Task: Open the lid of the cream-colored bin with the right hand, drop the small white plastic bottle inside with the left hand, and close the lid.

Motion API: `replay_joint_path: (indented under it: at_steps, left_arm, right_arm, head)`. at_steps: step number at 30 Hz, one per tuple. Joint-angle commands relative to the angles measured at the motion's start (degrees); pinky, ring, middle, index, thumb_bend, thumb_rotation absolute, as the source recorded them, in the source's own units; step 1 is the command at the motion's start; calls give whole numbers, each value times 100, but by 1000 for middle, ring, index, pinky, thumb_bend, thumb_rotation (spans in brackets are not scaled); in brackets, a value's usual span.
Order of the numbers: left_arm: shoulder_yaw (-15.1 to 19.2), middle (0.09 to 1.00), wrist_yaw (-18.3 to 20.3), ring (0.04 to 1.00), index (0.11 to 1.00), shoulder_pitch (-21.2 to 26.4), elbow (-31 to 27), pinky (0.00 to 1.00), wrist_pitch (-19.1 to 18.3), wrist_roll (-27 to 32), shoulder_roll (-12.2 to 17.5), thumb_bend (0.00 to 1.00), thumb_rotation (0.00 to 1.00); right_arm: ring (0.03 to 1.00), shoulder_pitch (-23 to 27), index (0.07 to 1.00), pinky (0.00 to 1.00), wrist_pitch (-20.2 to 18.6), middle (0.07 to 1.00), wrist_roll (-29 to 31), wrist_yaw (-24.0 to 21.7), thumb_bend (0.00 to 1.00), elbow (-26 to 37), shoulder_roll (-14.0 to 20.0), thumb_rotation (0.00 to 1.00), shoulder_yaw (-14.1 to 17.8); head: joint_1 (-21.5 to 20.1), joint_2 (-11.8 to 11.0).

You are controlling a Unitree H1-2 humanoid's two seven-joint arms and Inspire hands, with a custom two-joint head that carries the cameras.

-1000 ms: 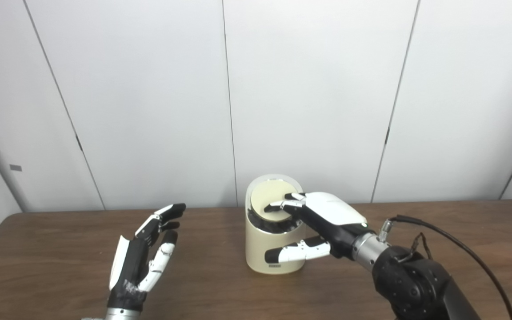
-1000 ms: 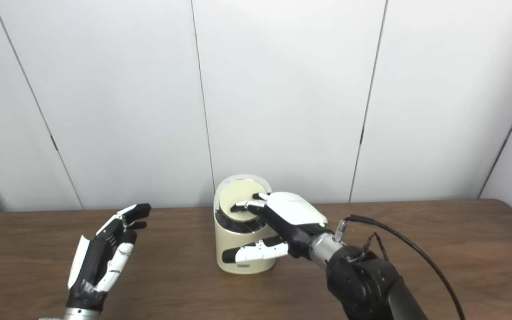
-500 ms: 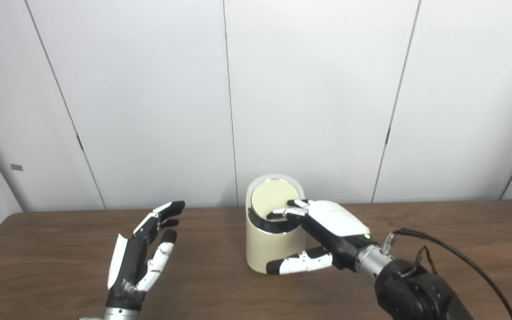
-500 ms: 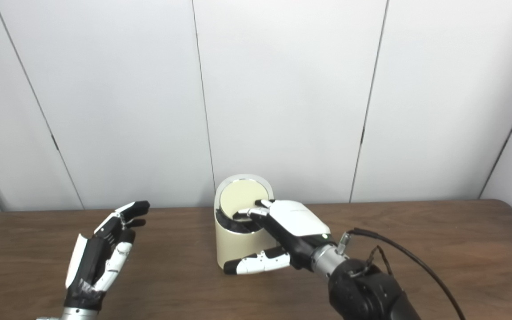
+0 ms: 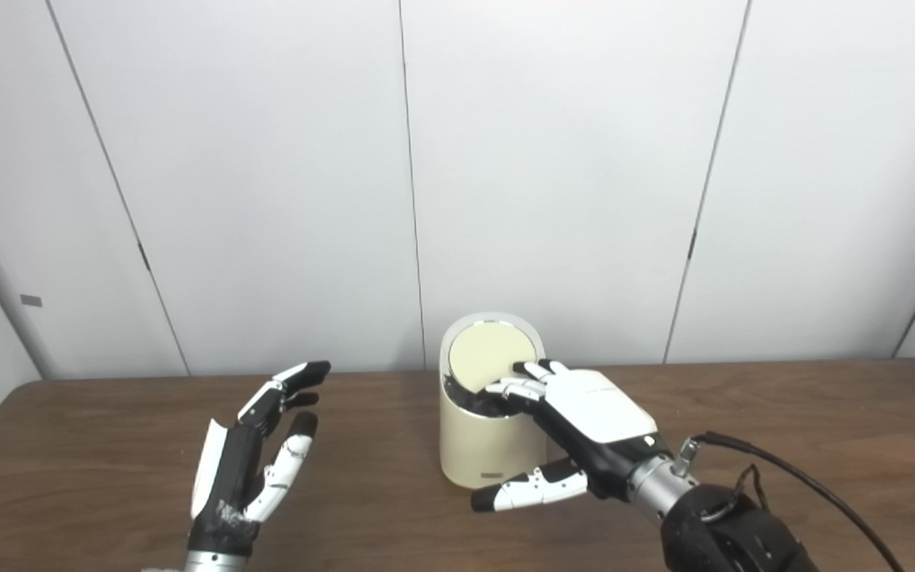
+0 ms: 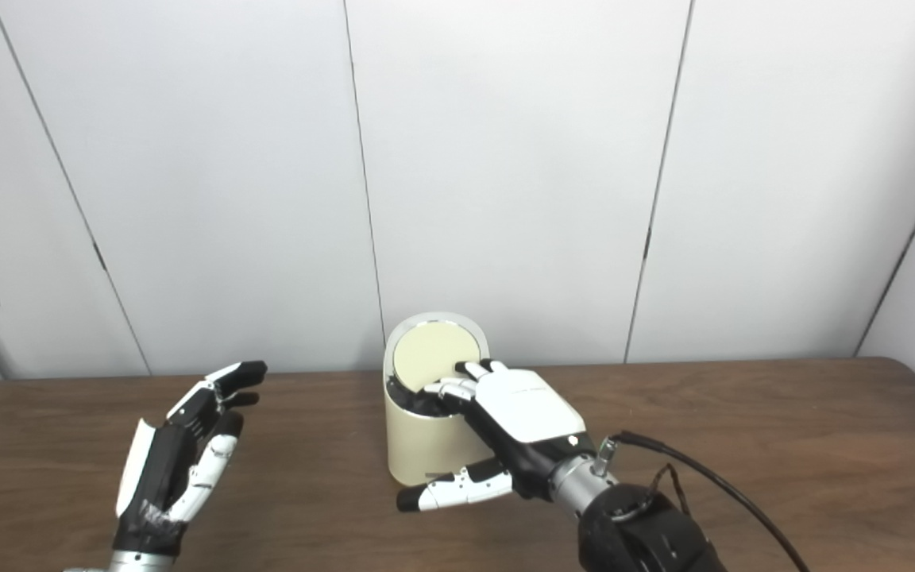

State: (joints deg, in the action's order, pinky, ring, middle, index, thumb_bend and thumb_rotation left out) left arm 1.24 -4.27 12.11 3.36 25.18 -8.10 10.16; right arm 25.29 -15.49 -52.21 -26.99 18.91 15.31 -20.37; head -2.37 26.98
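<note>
The cream-colored bin (image 5: 475,446) stands at the middle of the table, near the back wall. Its round lid (image 5: 492,349) is tilted up toward me, with a dark gap below its front edge. My right hand (image 5: 588,407) is open and holds nothing; its fingertips (image 5: 515,387) lie at the bin's front right rim, just under the lid. The thumb (image 5: 529,489) points left, low in front of the bin's base. My left hand (image 5: 255,454) hovers open and empty to the left of the bin, palm facing right. No small white bottle shows in either view.
The brown wooden table (image 5: 92,485) runs across the whole picture, and white wall panels stand close behind the bin. A black cable (image 5: 811,481) loops from my right wrist over the table's right side.
My right hand has drawn back toward me and sunk lower; its fingertips slid from the lid's face to the front rim. More of the lid now shows. The left hand has barely moved.
</note>
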Motion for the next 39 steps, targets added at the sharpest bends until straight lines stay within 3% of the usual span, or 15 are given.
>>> replay_joint_path:
  at_steps: [1,6,10,17,25,29,33,36,38,39]
  left_arm:
    - [49,809,-42,810,785,106,-206,749,164,2,53,553,800]
    - [65,806,-71,803,781,114,-183,741,161,-47,39,547,799]
    - [66,807,-78,806,782,113,-174,742,164,-56,35,535,793]
    - [74,808,-103,805,785,107,-177,740,164,-127,39,517,798]
    - [65,805,-114,798,779,119,-140,728,166,-143,26,521,796]
    - [65,806,-92,803,782,122,-130,735,163,-108,13,527,792]
    - [57,821,-105,820,800,123,-107,752,169,-89,25,510,805]
    - [63,842,-128,839,833,111,-106,787,171,-74,21,500,834]
    - [66,854,-139,846,852,105,-119,801,172,-49,5,448,876]
    - [68,859,-145,849,859,103,-122,802,172,-41,0,415,896]
  right_arm:
    - [972,-12,851,1000,-10,879,82,68,893,-63,-16,827,116]
    - [996,-115,906,1000,216,925,309,508,857,-47,-128,772,284]
    - [1000,-228,919,1000,310,951,395,841,862,-67,-279,781,427]
    - [1000,-430,997,982,818,1000,714,1802,837,-301,-482,806,698]
    - [1000,-555,1000,969,1125,1000,1058,2321,825,-425,-517,765,878]
    - [1000,-689,1000,918,1563,1000,1121,2922,802,-611,-515,792,1025]
    - [994,-813,997,915,2333,1000,1534,3593,612,-1014,-525,906,1274]
    - [921,-899,915,819,2812,937,1717,4122,431,-1311,-608,988,1482]
    - [872,-952,863,750,3110,894,1887,4389,329,-1491,-660,903,1607]
    - [856,-975,845,726,3219,877,1997,4466,301,-1565,-690,801,1666]
  head:
    - [-12,2]
    - [-23,-24]
    - [-15,-34]
    - [-20,-42]
    - [-7,-63]
    - [-13,-79]
    - [-6,-109]
    - [-9,-122]
    - [-13,-123]
    - [-12,-125]
